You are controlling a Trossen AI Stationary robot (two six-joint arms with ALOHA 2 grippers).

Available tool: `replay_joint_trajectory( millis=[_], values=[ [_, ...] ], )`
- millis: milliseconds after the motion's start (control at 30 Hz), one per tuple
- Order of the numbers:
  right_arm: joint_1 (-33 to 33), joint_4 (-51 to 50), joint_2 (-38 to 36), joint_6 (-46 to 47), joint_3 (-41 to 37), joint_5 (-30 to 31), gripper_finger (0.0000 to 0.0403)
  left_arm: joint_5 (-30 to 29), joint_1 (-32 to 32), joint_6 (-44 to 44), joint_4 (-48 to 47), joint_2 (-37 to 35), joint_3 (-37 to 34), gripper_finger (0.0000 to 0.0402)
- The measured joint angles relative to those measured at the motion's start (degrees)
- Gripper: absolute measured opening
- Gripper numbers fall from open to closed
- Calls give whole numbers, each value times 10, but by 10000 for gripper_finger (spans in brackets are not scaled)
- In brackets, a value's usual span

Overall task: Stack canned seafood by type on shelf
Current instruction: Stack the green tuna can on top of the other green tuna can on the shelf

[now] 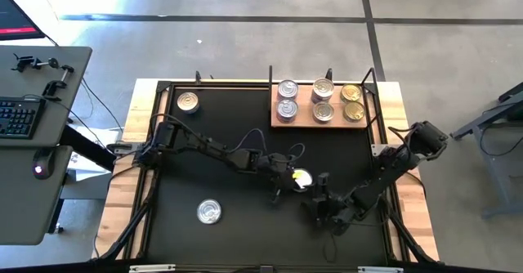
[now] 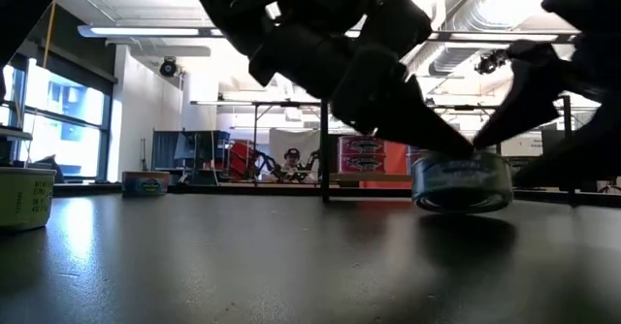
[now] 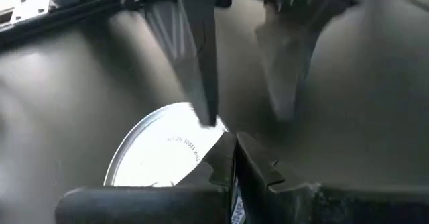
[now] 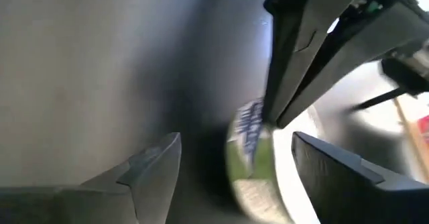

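Near the middle of the bench (image 1: 245, 240), both grippers crowd one can (image 1: 301, 178).

From above, the left gripper (image 1: 286, 181) covers part of that can's lid; its wrist camera shows the fingers (image 3: 251, 174) pressed together beside the lid, holding nothing. The right gripper (image 4: 231, 167) stands spread wide with the blurred can at the gap, not clamped. Six tins sit on the shelf (image 1: 320, 123) in pairs; two loose tins (image 1: 209, 212) lie elsewhere, labels unreadable.
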Motion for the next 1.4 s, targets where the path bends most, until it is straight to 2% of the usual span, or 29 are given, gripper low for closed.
replay_joint_trajectory(
  millis=[133, 367, 600, 767, 833, 967, 1067, 1167, 1300, 1400],
  values=[
    [-19, 0, 0, -44, 0, 17, 278, 0, 0, -30, -1, 0, 13, 1],
    [-37, 0, 0, -44, 0, 0, 251, 0, 0, -63, -1, -1, 16, 1],
    [-43, 1, 0, -42, 0, -12, 195, 0, 0, -82, 2, -9, 16, 1],
    [-42, -1, 0, 0, 0, -4, 134, -2, 0, -97, 1, -10, 16, 4],
    [-41, 2, 0, 22, 1, -1, 117, -6, 1, -97, -21, -23, 16, 13],
    [-33, -25, -12, 69, 8, -15, 117, -37, 3, -77, -112, -64, 16, 33],
    [-31, -137, -34, 142, 48, -52, 117, -92, 5, -68, -187, -93, 13, 42],
    [-32, -327, -52, 228, 114, -56, 117, -139, 6, -78, -197, -103, -18, 43],
    [-61, -619, -61, 357, 216, -67, 117, -135, 3, -108, -98, -106, -84, 40],
    [-110, -782, -66, 394, 270, -78, 117, -134, -4, -124, 5, -107, -139, 38]
  ],
)
